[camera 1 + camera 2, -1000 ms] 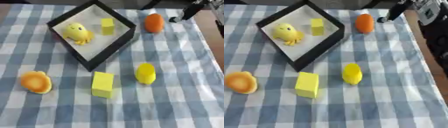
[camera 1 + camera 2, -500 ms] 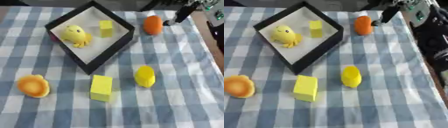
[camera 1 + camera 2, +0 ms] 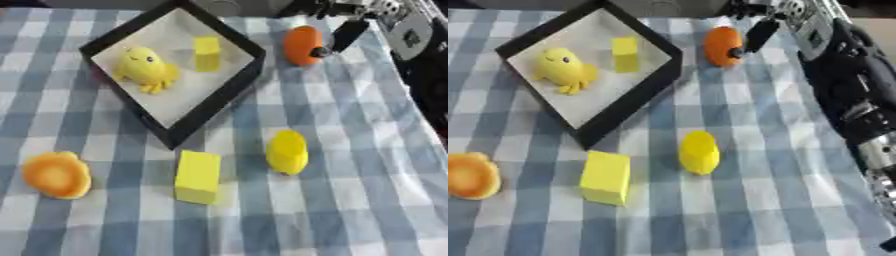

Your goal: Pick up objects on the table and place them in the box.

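An orange egg-shaped object lies on the checked cloth near the top of the frame, right of centre, just beside the right corner of the box. The right hand reaches down from the upper right; one dark finger points down at the orange object's right side, its tip touching or almost touching it. Whether the rest of the hand's fingers are spread or curled cannot be told, and nothing is seen held in it.

The box is black-walled with a white floor, set cornerwise in the upper left and centre. Inside it sit a yellow duck-like toy towards the left and a small yellow block nearer the upper right wall, the two apart.

Below the box, on the blue and white checked tablecloth, lie a yellow oval object right of centre, a yellow rectangular block just left of it, and a round orange object at the lower left, well apart from the others.

The right arm's black casing fills the right edge of the right eye view.
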